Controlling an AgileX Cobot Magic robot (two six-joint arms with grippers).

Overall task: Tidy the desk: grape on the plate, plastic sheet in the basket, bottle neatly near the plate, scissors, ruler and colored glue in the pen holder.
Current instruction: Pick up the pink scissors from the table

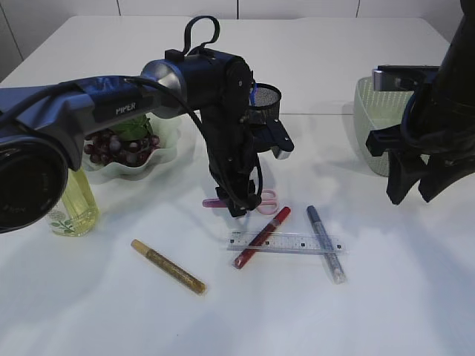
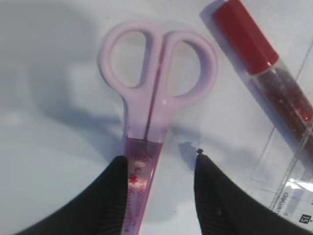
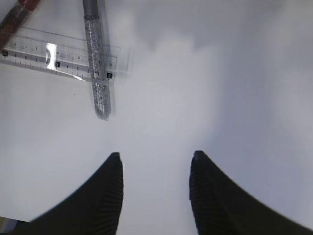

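My left gripper (image 2: pixel 160 157) stands open, low over the table, astride the pink sheath of the lilac scissors (image 2: pixel 156 73). The sheath lies against the left finger (image 2: pixel 115 196), with a gap to the right one. The scissors (image 1: pixel 264 199) lie just behind a clear ruler (image 1: pixel 297 242), which a red glue pen (image 1: pixel 261 237) and a silver-blue glue pen (image 1: pixel 325 233) cross. A gold glue pen (image 1: pixel 168 266) lies alone at front left. Grapes (image 1: pixel 119 146) rest on the clear plate (image 1: pixel 169 152), with the yellow bottle (image 1: pixel 74 208) beside it. My right gripper (image 3: pixel 155 157) is open over bare table. I cannot make out the plastic sheet.
The black mesh pen holder (image 1: pixel 266 102) stands behind the left arm's wrist. A pale green basket (image 1: pixel 371 122) sits at right, partly hidden by the right arm. The ruler's end (image 3: pixel 29 51) and silver glue pen (image 3: pixel 98 73) lie ahead-left of the right gripper.
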